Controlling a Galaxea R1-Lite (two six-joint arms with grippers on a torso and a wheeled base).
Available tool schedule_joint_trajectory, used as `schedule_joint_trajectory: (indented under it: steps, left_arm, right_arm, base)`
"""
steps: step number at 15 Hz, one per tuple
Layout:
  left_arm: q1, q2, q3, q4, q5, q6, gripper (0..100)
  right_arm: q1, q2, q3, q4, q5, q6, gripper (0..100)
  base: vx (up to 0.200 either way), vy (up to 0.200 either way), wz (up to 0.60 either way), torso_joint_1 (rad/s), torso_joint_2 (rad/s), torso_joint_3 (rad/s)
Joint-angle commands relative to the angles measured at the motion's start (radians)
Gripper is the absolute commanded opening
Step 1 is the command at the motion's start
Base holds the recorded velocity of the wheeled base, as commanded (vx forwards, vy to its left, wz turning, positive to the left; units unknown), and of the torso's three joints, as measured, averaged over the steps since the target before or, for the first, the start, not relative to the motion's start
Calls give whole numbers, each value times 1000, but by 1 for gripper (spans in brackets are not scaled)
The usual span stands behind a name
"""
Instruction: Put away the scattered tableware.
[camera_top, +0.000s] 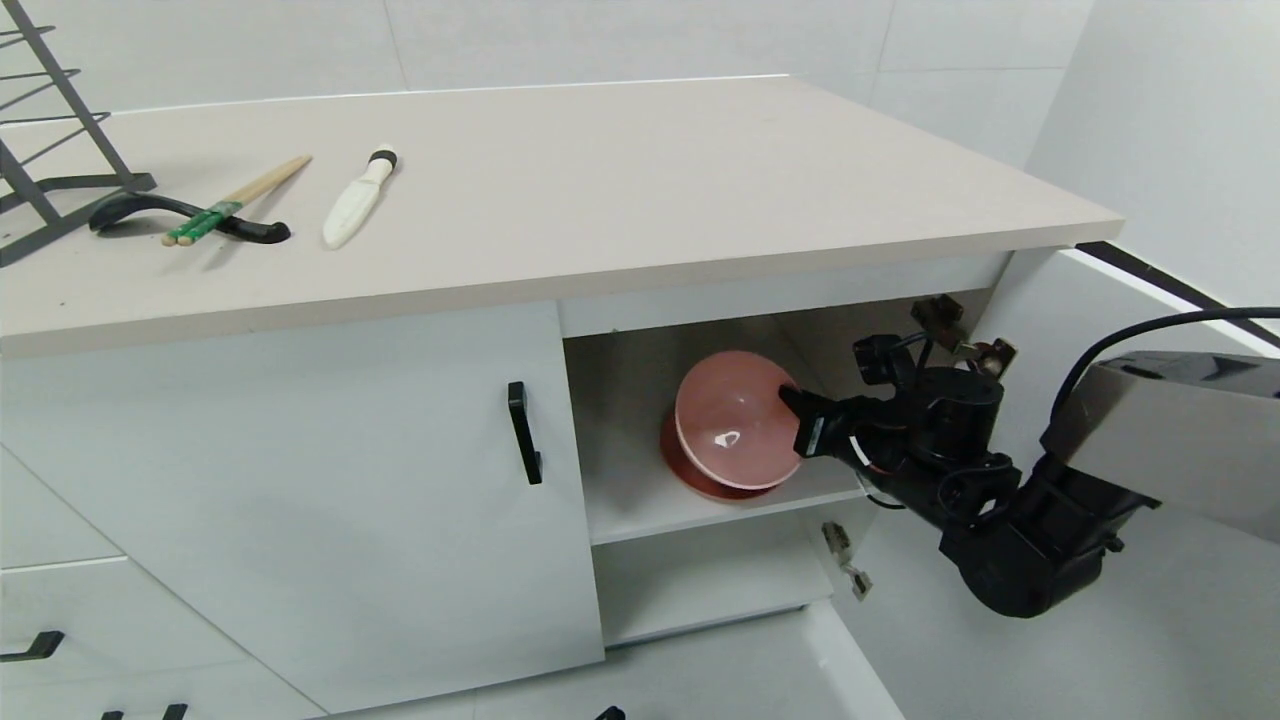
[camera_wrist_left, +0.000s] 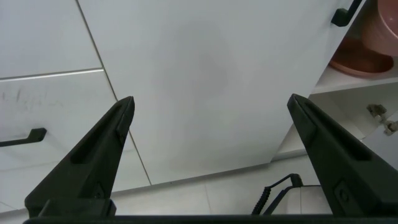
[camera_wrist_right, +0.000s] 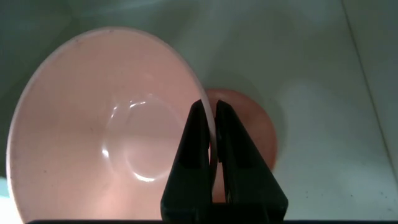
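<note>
Head view: my right arm stretches low into the open cabinet, right gripper (camera_top: 797, 412) at the rim of a glossy round pink bowl (camera_top: 730, 420) tipped on edge over a darker red plate (camera_top: 715, 487) on the upper shelf (camera_top: 650, 505). Left wrist view: left gripper (camera_wrist_left: 211, 102) jaws spread wide, facing a smooth white cabinet door (camera_wrist_left: 205, 74). Right wrist view: jaws pinching the bowl's thin rim, one inside, one outside.
</note>
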Motion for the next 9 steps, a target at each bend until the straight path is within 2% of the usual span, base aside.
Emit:
schedule_joint_trajectory:
  steps: [1, 5, 9]
  left_arm:
    - [0, 2, 0, 0, 1, 1, 100]
    - [0, 2, 0, 0, 1, -1, 100]
    - [0, 2, 0, 0, -1, -1, 100]
  right_arm:
    - [-19, 71, -21, 1, -4, -1, 0]
    - [-58, 127, -67, 2, -6, -3, 0]
    - [-51, 157, -87, -6, -4, -3, 0]
  base:
    - [0, 0, 0, 0, 0, 0]
    - [0, 0, 0, 0, 0, 0]
    - [0, 0, 0, 0, 0, 0]
